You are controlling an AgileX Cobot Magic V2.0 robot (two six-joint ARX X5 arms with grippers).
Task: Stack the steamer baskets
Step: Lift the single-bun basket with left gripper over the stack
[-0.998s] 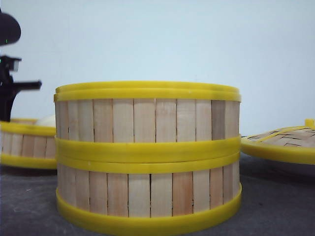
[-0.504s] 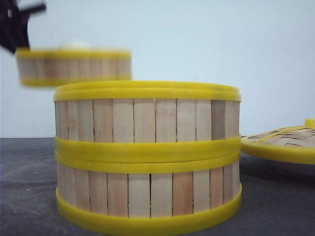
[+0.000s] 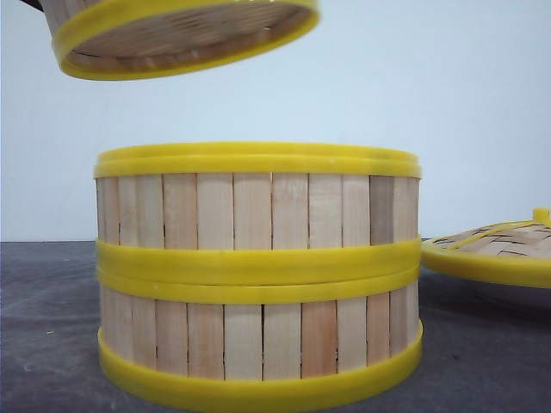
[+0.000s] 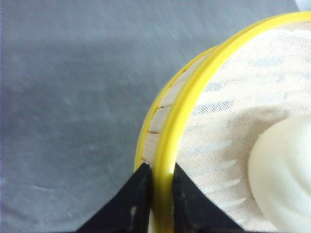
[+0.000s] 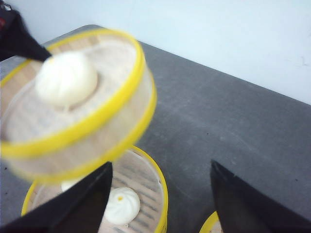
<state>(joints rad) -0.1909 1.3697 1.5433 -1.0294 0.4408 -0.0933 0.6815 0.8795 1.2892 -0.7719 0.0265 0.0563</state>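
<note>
Third basket (image 3: 181, 34) (tilted) airborne above two-basket stack (image 3: 258, 275).

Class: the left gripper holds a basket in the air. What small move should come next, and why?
Probably carry the lifted basket rightward until centred over the two-basket stack, then lower it. The left gripper grips its rim, and it hangs tilted, up and left of the stack.
</note>
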